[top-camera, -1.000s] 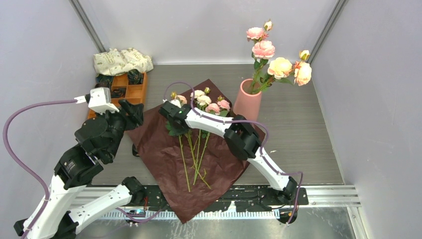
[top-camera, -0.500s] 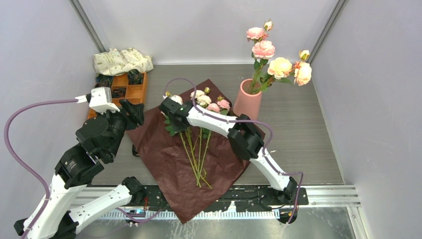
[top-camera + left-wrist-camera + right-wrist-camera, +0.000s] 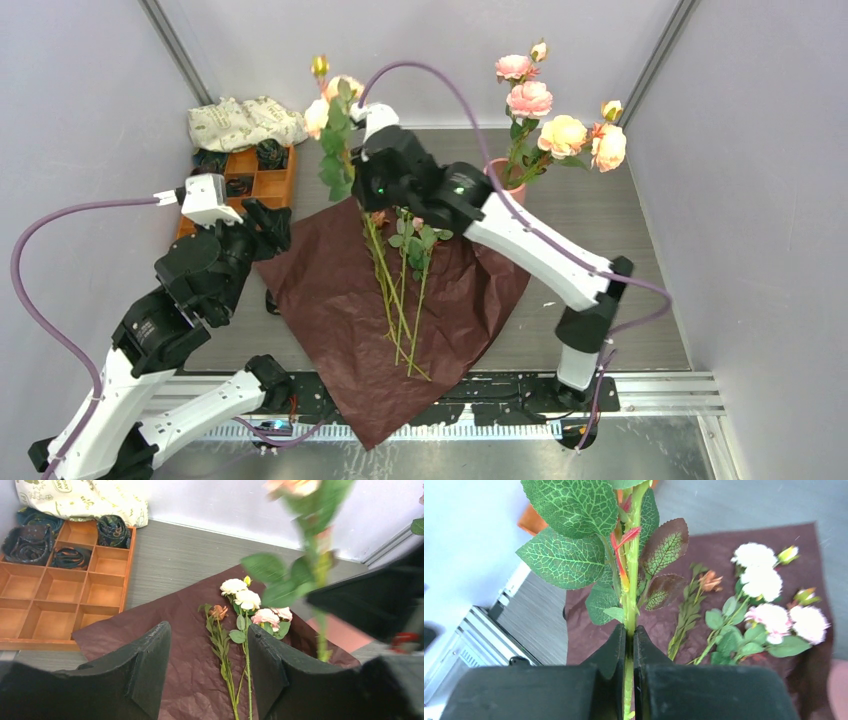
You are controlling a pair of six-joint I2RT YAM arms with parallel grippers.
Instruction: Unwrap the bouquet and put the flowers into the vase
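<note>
While some flowers (image 3: 530,100) stood in vase (image 3: 505,182), we pinched one stem (image 3: 630,605) in right fingers (image 3: 611,652); left fingers (image 3: 150,665) wide; remaining stems (image 3: 400,290) lay near vase.

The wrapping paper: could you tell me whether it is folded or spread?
Spread: the paper lies open and flat, with loose flowers on it.

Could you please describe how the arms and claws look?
The left arm and right arm have white link shells and chunky black joint housings. A purple cable loops from each wrist. Small green lights glow on the right arm. The left claw and right claw have flat matte-black fingers.
</note>
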